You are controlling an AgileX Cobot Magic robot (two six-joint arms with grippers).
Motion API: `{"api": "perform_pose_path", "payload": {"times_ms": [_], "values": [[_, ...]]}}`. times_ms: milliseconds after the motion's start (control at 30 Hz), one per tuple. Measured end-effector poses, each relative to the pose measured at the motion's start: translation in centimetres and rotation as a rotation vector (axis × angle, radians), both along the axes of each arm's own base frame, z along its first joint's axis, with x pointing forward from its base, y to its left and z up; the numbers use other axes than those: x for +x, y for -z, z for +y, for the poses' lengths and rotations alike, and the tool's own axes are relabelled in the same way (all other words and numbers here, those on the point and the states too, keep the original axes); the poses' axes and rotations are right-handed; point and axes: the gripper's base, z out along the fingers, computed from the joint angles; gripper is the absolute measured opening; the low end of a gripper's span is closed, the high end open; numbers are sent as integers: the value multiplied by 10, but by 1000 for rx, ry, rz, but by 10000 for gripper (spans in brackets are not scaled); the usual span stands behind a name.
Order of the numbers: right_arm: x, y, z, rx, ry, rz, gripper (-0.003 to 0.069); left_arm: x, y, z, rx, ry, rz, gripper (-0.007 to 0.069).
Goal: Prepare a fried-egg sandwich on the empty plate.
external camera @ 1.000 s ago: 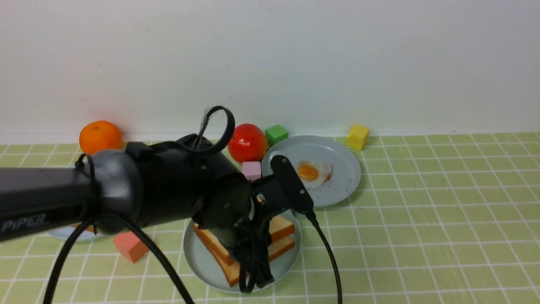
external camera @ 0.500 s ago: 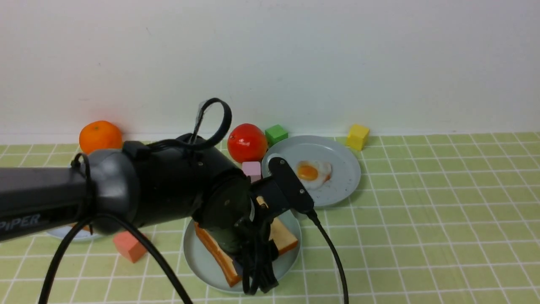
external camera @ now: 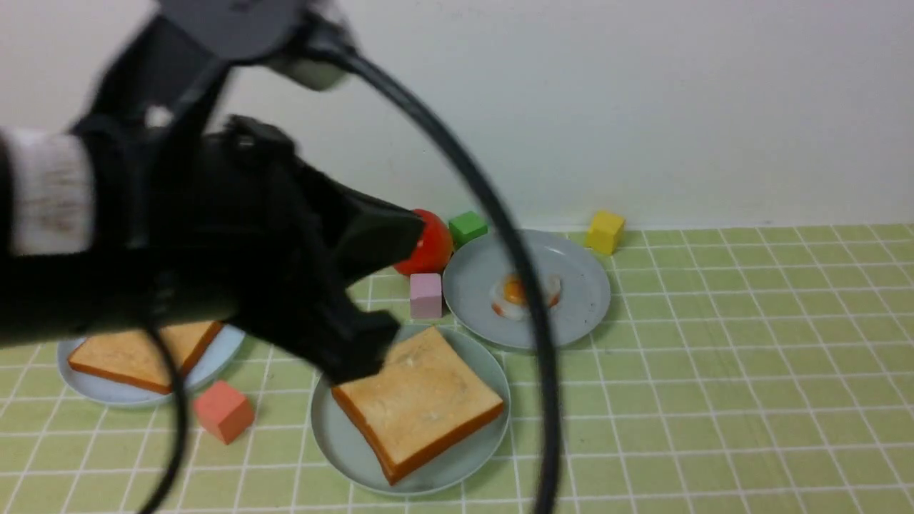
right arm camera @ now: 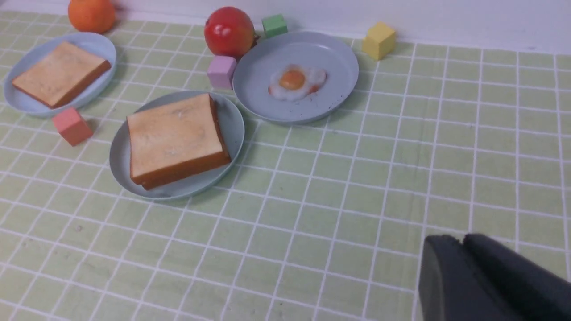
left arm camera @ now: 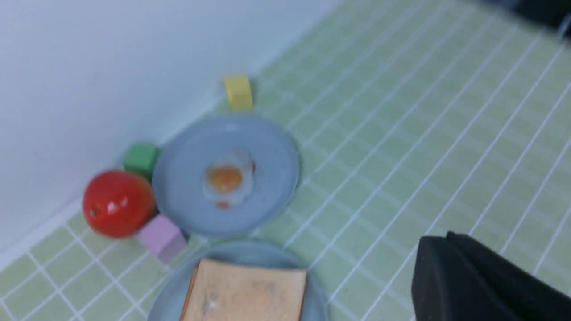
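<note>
The round pale teal-green plastic plate [external camera: 335, 435] lay near the front of the green tiled table [right arm camera: 401, 178], and two square golden-brown toast slices [external camera: 418, 400] rested stacked on it; a third toast slice [right arm camera: 60, 73] lay on a greyer light-blue plate [right arm camera: 100, 47] well to the left; the small white toy fried egg with orange yolk [right arm camera: 295, 81] sat alone on another grey-blue plate [right arm camera: 334, 53] behind. The left gripper [external camera: 360, 296] hung blurred above the teal plate's left edge, its jaws spread and holding nothing; the right gripper [right arm camera: 464, 276] showed only in its wrist view, fingers pressed together, empty. A red tomato [right arm camera: 229, 31], a pink cube [right arm camera: 221, 71] and a green cube [right arm camera: 274, 25] clustered just beside the egg plate.
</note>
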Motion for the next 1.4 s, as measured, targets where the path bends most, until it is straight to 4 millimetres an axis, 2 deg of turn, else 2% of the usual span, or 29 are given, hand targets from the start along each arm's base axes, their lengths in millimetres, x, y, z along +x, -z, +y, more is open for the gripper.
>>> {"api": "perform_pose_path", "payload": {"times_ms": [33,133,300,467,700,933,1400], "values": [[-7,8,-7,-3,20,31,73,-18,2,18,-62,-2,-37,-13],[-16,23,-17,0,44,65,73,-41,21,41,-124,0,-85,-13],[-25,50,-25,44,58,59,73,-66,85,66,-232,-5,-123,-13],[-18,69,-19,66,52,15,42,-72,122,74,-331,-22,-150,-13],[-3,81,2,201,-8,-108,13,-72,154,75,-304,-34,-112,-13],[1,81,9,247,-52,-184,13,-74,169,76,-240,-33,-49,-13],[1,82,8,241,-32,-201,22,-75,175,76,-198,-31,-5,-13]]}}
